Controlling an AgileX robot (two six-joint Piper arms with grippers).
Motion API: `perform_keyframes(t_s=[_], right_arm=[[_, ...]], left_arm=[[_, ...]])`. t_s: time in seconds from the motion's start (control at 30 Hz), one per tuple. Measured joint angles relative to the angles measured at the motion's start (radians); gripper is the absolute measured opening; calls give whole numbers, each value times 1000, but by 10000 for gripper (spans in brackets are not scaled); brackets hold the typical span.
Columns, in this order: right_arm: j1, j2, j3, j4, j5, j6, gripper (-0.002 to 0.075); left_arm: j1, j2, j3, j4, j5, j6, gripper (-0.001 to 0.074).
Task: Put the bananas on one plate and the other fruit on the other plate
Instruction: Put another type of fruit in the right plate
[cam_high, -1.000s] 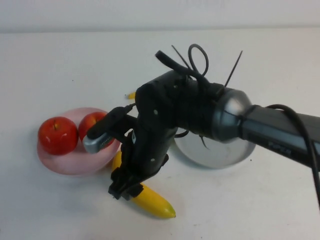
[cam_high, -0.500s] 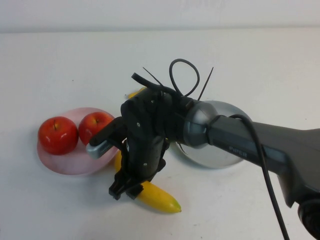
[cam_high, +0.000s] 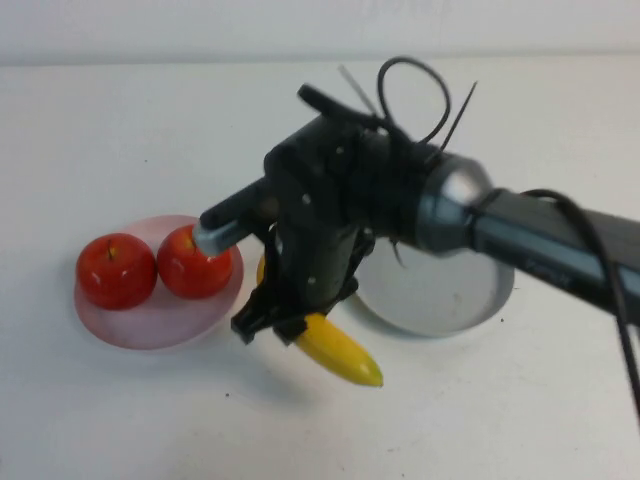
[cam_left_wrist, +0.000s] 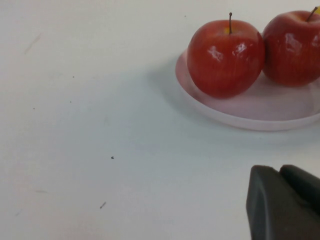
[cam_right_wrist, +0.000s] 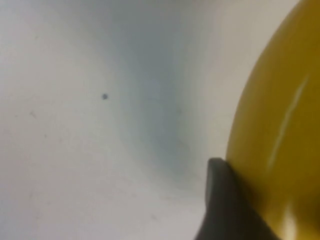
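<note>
White tabletop, pale wall strip at far edge. Pink plate at robot's left, w/ two red apples side by side on it, touching or nearly so; same pair seen close in left wrist view, apples on plate rim. Grey plate just right of centre, partly hidden behind right arm, nothing visible on its bare part. Right gripper between the two plates, pointing down, clamped on one banana; banana tilted, free end sticking out toward front-right, apparently raised off the table w/ shadow beneath. Right wrist view: yellow banana skin pressed against dark finger, table below. 2nd banana not visible, likely hidden behind the arm. Left gripper low over bare table near pink plate's left side, fingers closed together, holding nothing; not visible in high view.
</note>
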Motion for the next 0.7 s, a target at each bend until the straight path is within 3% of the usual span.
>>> perform_keyframes(t_s=[0.17, 0.4, 0.7], right_arm=[[-101, -103, -6, -90, 22, 45, 307], [-290, -63, -7, -106, 38, 52, 307], [-378, 39, -7, -86, 27, 70, 307]], left_arm=[[0, 0, 0, 0, 0, 0, 4], [0, 0, 0, 0, 0, 0, 4], [0, 0, 0, 0, 0, 0, 4]])
